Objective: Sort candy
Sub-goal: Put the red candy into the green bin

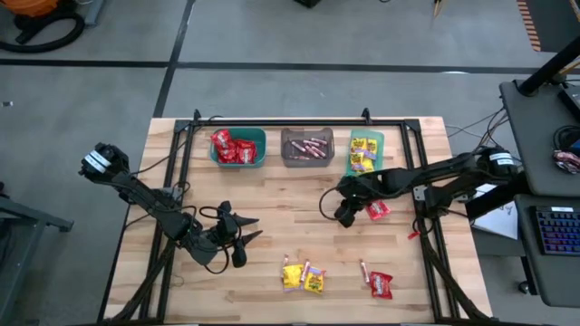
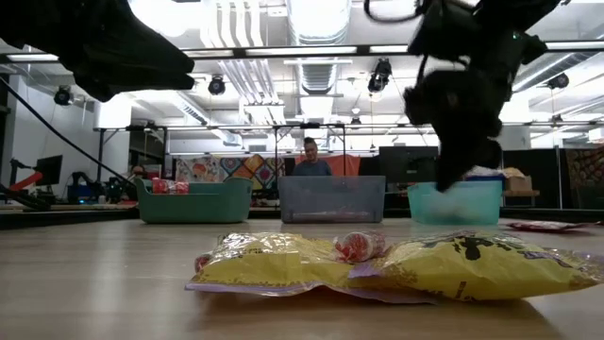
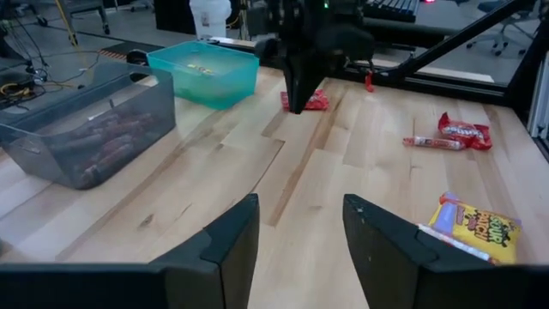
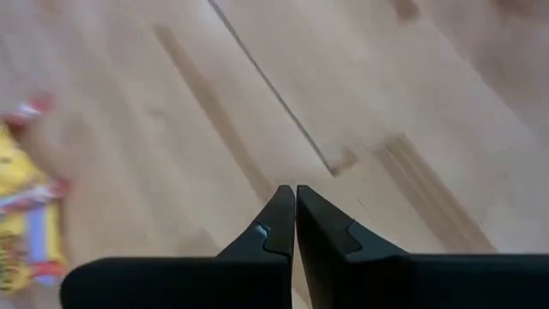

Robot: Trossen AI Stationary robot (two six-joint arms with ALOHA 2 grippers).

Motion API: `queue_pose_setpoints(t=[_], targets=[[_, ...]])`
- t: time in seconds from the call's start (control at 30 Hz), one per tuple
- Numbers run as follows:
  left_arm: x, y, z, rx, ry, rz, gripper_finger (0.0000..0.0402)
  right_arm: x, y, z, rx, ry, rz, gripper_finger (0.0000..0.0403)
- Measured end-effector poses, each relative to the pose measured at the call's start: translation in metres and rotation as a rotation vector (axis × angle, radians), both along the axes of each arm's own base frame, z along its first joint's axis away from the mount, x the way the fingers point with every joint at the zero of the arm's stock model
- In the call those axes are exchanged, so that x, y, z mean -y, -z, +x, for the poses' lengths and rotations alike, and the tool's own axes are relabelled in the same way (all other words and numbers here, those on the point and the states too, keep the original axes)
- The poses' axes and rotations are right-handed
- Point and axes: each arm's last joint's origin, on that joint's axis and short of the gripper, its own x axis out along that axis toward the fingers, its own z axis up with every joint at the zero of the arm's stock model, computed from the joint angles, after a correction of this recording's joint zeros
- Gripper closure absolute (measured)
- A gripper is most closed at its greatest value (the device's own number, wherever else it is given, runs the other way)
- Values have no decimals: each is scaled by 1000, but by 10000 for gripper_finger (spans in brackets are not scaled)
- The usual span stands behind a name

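Loose candy [image 1: 304, 276] lies on the pale plank table [image 1: 272, 190], well nearer the camera-side edge than the grey bin [image 1: 306, 147]: glossy yellow packets, red packets, thin pinkish sticks. Beyond, a strip-lit workshop. Left gripper [image 1: 243, 237] released, empty; right gripper [image 1: 344, 215] clenched, empty.

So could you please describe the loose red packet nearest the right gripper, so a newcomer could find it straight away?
Start at the green bin at the right end of the row of three. Just in front of it on the wooden table, beside the shut right gripper, lies a red packet. It lies alone, unlike the other loose red packet, which has a pink stick beside it.
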Motion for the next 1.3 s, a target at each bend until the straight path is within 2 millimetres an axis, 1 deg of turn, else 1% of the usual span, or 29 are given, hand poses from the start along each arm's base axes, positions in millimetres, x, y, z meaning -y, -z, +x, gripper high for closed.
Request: queue_pose_setpoints(t=[0.07, 0.17, 0.3, 0.37, 0.47, 0.6, 0.73, 0.93, 1.03, 1.13, 1.2, 1.27, 1.3], targets=[[0, 0, 0, 1, -1, -2, 246, 0, 7, -4, -85, 16, 4, 394], [0, 0, 0, 2, -1, -3, 246, 1, 10, -11, -231, 82, -22, 394], [0, 0, 0, 2, -1, -4, 246, 2, 7, -24, -409, 183, -106, 394], [0, 0, 0, 4, -1, -6, 246, 3, 4, -29, -470, 233, -122, 394], [0, 0, 0, 6, -2, -7, 246, 3, 5, -40, -578, 287, -128, 394], [0, -1, 0, 8, -2, -8, 246, 4, 14, -47, -665, 307, -154, 394], [0, -1, 0, 9, -2, -8, 246, 4, 26, -44, -699, 310, -183, 394], [0, -1, 0, 14, -3, -13, 246, 4, 48, -27, -677, 256, -195, 394], [0, -1, 1, 17, -3, -15, 246, -4, 51, 3, -489, 212, -139, 394], [0, -1, 1, 17, -3, -15, 246, -15, 43, 26, -324, 142, -127, 394], [0, -2, 1, 18, -3, -16, 246, -24, 32, 48, -152, 89, -121, 394], [0, -2, 1, 20, -4, -17, 246, -30, 20, 60, -48, 18, -132, 394], [0, -2, 1, 20, -4, -17, 246, -33, 10, 67, 17, -11, -140, 394]])
